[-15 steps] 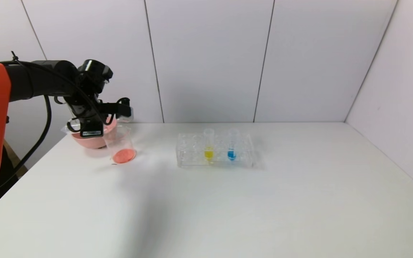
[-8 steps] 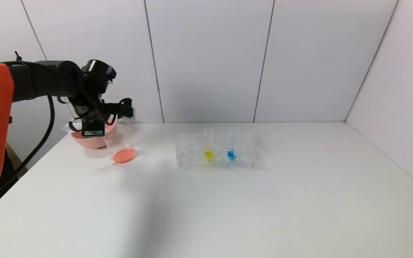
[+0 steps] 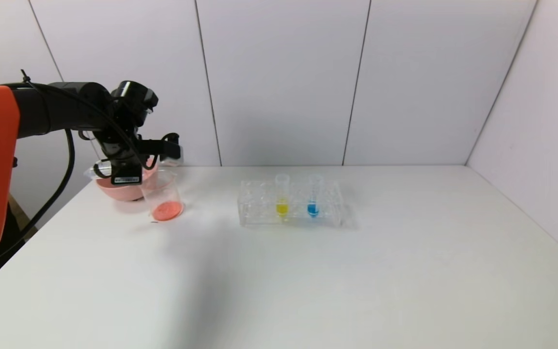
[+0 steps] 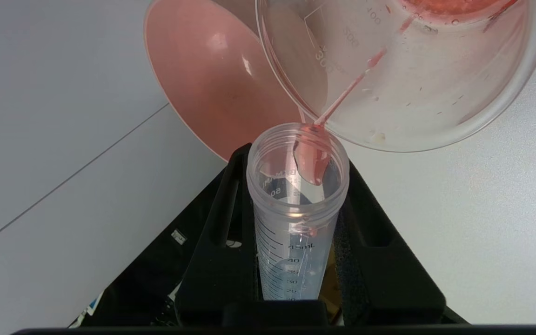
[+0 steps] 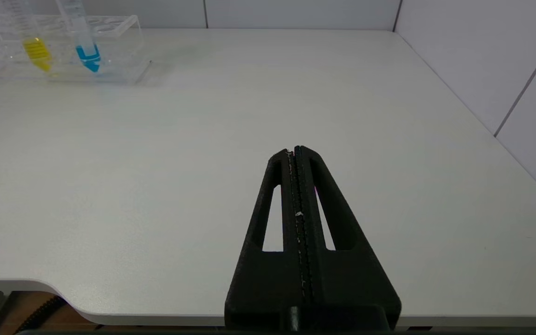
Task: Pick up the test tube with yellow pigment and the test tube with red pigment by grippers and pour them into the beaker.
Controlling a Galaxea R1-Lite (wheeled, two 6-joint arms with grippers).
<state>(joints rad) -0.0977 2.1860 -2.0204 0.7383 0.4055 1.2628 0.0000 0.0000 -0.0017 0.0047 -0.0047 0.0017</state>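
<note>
Red liquid already sits in the bottom of the beaker, so I judge the first pour nearly done. My left gripper is clenched on the red tube, tipped with its mouth at the beaker's rim — a thin red thread runs from the mouth down the beaker's inner wall, and the tube looks almost empty apart from a last smear at its lip. A pink bowl stands just behind the beaker. The yellow tube stands upright in the clear rack, well apart from the beaker on its right, untouched, with the blue tube beside it. My right gripper is parked over the table edge nearest me, far from the beaker, jaws pressed together on nothing. What I see left: finish draining, put the red tube away, then fetch and pour the yellow one.
</note>
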